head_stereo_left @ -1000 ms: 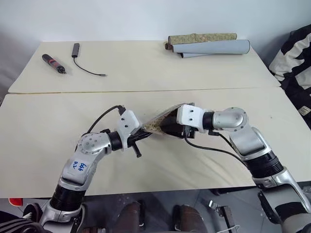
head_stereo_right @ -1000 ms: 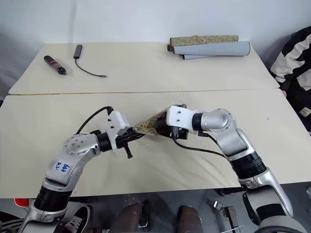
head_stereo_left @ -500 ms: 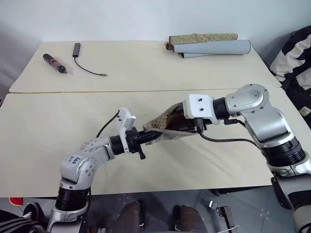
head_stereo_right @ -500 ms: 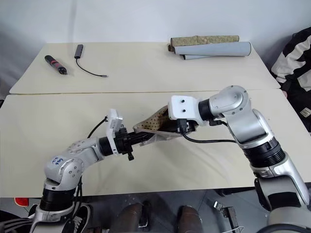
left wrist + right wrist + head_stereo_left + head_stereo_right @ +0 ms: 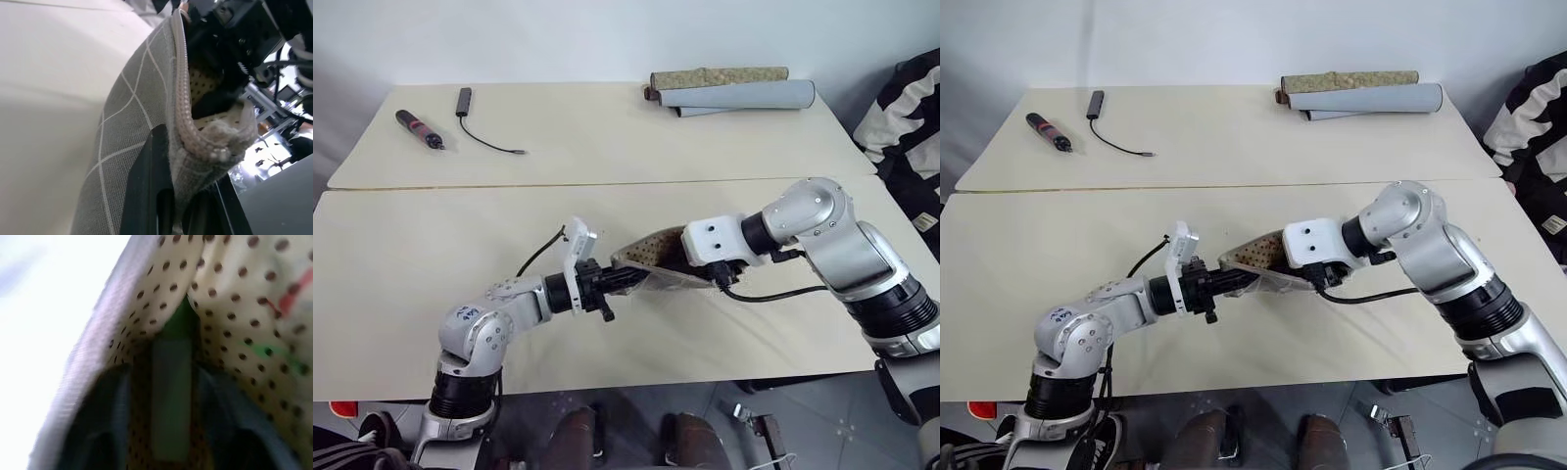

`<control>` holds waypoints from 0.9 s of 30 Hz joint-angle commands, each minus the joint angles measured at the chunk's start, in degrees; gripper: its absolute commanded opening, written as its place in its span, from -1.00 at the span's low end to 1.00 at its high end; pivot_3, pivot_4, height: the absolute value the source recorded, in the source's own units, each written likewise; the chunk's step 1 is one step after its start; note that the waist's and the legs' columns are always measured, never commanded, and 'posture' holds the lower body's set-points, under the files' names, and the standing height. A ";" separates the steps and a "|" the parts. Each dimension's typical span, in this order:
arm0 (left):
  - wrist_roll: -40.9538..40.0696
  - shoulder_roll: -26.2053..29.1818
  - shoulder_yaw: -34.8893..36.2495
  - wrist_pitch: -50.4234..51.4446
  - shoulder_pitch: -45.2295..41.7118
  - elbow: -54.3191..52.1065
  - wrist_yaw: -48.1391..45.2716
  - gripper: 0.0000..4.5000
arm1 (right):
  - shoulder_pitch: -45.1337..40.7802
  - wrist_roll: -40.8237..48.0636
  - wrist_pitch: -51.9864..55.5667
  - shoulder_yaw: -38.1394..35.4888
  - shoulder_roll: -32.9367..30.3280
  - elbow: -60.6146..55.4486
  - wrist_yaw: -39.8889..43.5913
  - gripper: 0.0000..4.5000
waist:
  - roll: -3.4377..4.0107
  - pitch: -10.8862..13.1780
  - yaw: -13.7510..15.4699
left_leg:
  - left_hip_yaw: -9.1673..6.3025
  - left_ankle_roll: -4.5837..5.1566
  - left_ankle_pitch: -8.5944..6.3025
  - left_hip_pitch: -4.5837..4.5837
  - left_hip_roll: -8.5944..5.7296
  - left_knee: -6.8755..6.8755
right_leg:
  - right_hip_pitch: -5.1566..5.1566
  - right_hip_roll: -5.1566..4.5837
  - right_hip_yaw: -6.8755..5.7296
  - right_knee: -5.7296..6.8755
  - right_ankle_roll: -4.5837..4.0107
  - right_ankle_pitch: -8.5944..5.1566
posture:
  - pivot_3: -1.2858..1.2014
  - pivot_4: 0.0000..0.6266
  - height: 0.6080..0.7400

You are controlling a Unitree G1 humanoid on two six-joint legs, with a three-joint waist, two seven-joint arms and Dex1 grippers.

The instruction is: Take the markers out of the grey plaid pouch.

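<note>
The grey plaid pouch (image 5: 658,278) hangs just above the near table, its mouth gaping and the speckled lining (image 5: 651,247) showing. My left gripper (image 5: 611,285) is shut on the pouch's zipper end (image 5: 195,142), with grey fabric pinched between its black fingers (image 5: 146,186). My right hand (image 5: 713,241) reaches into the pouch from the other side. Inside, a light green marker (image 5: 171,411) lies between the two fingers of my right gripper (image 5: 165,377), which stand a little apart from it. Red and green ink smears mark the lining. No other marker is visible.
On the far table lie a black pen-like tool with a red band (image 5: 419,128), a black dongle with a thin cable (image 5: 478,125) and rolled mats (image 5: 734,90) at the back right. A black-and-white striped cloth (image 5: 906,108) sits past the right edge.
My right hand has drawn nearer inside the pouch. The left wrist has rolled, its elbow has tucked in, and the pouch has tilted with it.
</note>
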 commanded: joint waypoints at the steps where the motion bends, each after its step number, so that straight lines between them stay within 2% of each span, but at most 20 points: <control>1: -0.89 -0.79 0.87 -1.60 -0.22 -1.94 1.12 -1.00 | -0.20 -0.75 -1.03 -0.24 -0.17 -0.56 0.25 -0.10 | 0.00 0.00 0.15 | 0.00 0.00 0.00 0.00 0.00 0.00 | 0.00 0.00 0.00 -0.01 0.00 0.00 | 0.03 -0.52 1.00; 5: -0.64 -0.96 0.69 -2.08 -0.33 -1.75 1.68 -1.00 | -0.52 -0.47 -1.01 -0.48 0.68 -0.64 0.23 -0.10 | 0.00 0.00 0.14 | -0.02 0.00 0.00 0.00 0.00 0.00 | 0.02 -0.01 0.00 -0.02 0.00 0.00 | 0.03 -0.52 1.00; 10: -0.35 -0.94 -0.07 -2.32 -0.23 -1.16 1.55 -1.00 | -0.56 -5.85 -4.30 3.03 3.21 3.73 -2.40 -0.10 | 0.00 0.00 0.04 | -0.01 0.00 0.00 0.02 0.00 0.01 | 0.04 0.00 -0.01 -0.02 0.00 0.00 | 0.03 -0.52 1.00; 20: 0.13 -0.70 0.30 -2.54 -0.46 -0.18 1.19 -1.00 | -3.30 -10.42 -4.70 3.63 7.50 9.38 -5.55 -0.10 | 0.00 0.00 -0.03 | -0.03 -0.01 0.00 0.03 0.00 0.03 | 0.07 0.01 -0.02 0.00 0.00 0.00 | 0.03 -0.52 1.00; 27: 0.34 -0.88 -0.07 -2.80 -0.49 -0.30 1.38 -1.00 | -1.16 -12.58 -2.98 5.35 7.31 9.32 -3.65 -0.10 | 0.00 0.00 0.01 | -0.03 -0.01 0.00 0.03 0.00 0.03 | 0.07 0.01 -0.02 -0.01 0.00 0.00 | 0.03 -0.52 1.00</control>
